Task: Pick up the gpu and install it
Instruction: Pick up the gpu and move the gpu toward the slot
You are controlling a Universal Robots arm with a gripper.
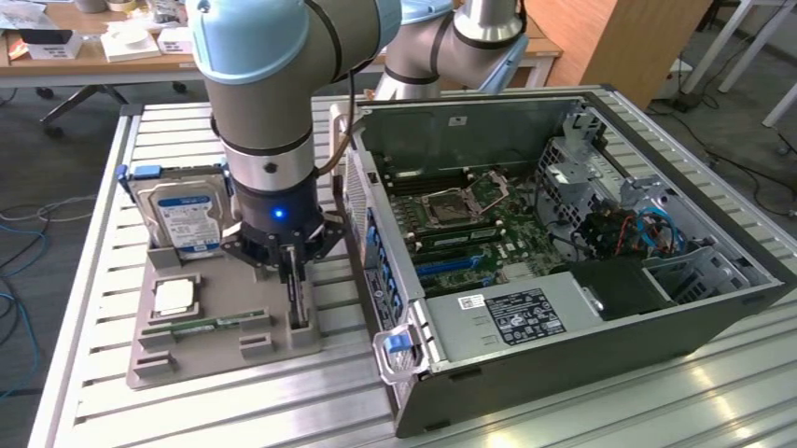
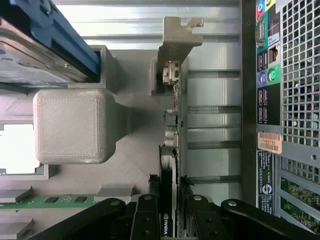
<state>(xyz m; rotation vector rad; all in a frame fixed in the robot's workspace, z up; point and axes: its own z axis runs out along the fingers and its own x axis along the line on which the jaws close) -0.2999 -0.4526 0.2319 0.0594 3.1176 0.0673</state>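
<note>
Holding the one gpu (image 2: 170, 170) between two fingers (image 2: 145, 212), the hand (image 1: 294, 271) sits left of centre in the exterior view; this gpu stands upright in one gray holder (image 1: 212, 350), beside one hard drive (image 1: 187, 219).

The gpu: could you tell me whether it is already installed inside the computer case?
No, the gpu stands on edge in the grey holder beside the case.

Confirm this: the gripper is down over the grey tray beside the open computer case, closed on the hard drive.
One thing is wrong: the gripper is closed on the gpu, standing on edge in the grey tray, not on the hard drive. The wrist view shows it. The tray does sit beside the open computer case.
</note>
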